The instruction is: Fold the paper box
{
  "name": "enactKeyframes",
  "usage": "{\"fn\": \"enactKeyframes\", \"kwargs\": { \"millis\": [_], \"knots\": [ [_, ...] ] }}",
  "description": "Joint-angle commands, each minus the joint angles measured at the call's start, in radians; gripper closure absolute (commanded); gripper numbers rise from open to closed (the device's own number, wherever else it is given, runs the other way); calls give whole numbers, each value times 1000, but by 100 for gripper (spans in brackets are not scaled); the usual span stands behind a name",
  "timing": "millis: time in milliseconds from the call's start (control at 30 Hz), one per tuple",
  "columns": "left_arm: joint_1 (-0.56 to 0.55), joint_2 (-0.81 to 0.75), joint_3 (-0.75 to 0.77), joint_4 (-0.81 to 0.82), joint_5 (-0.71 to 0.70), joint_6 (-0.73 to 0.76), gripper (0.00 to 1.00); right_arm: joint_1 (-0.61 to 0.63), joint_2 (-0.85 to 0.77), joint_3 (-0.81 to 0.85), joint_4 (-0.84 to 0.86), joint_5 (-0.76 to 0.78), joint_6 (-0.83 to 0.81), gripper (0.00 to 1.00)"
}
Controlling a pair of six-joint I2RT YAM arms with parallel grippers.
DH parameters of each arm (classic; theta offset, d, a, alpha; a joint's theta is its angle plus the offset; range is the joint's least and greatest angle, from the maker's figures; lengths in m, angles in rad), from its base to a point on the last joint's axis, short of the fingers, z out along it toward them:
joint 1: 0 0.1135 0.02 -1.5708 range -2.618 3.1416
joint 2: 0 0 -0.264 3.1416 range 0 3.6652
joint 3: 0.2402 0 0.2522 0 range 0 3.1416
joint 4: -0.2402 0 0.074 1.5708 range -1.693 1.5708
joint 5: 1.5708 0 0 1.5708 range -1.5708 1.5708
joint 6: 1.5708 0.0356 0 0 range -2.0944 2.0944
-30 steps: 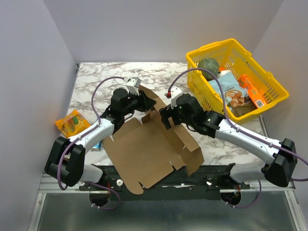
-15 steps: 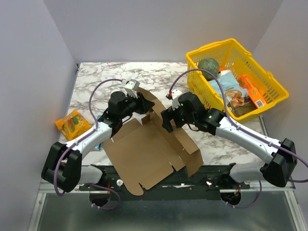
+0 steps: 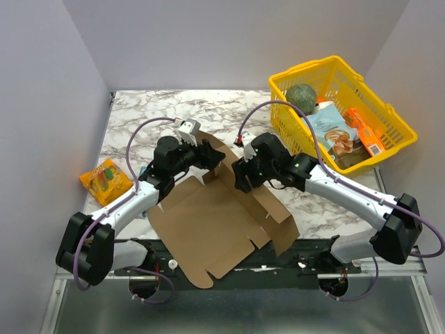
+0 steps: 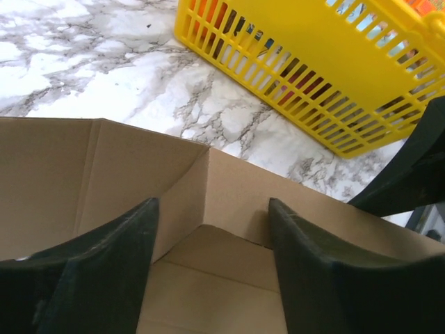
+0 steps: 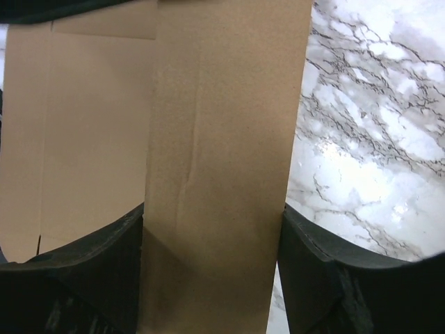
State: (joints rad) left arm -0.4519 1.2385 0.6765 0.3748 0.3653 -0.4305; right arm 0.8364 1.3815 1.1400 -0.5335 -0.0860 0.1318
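Observation:
The paper box (image 3: 208, 223) is a brown cardboard sheet lying partly folded near the table's front, with its back and right walls raised. My left gripper (image 3: 208, 154) hovers at the box's back left corner. In the left wrist view it (image 4: 210, 209) is open, and the raised corner of the box (image 4: 208, 181) shows between its fingers. My right gripper (image 3: 240, 177) is at the right wall. In the right wrist view it (image 5: 212, 216) is closing on an upright cardboard strip of the box (image 5: 222, 139), whose two edges meet the fingers.
A yellow plastic basket (image 3: 400, 129) with a green ball (image 3: 301, 95) and several packets stands at the back right, and its wall (image 4: 313, 42) shows close behind the box. An orange packet (image 3: 104, 177) lies at the left edge. White walls enclose the marble table (image 3: 139, 111).
My left gripper has opened. My right gripper's jaws have narrowed onto the cardboard strip. Both grippers and the box have shifted only slightly.

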Motion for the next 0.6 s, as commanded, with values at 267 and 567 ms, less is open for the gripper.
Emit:
{"fn": "enactKeyframes", "kwargs": {
  "millis": [267, 567],
  "knots": [
    [77, -128, 26, -65, -124, -22, 7, -2, 5, 44, -23, 225, -185, 38],
    [200, -168, -37, -34, -111, -80, 6, 0, 53, 89, 50, 281, -337, 39]
  ]
}}
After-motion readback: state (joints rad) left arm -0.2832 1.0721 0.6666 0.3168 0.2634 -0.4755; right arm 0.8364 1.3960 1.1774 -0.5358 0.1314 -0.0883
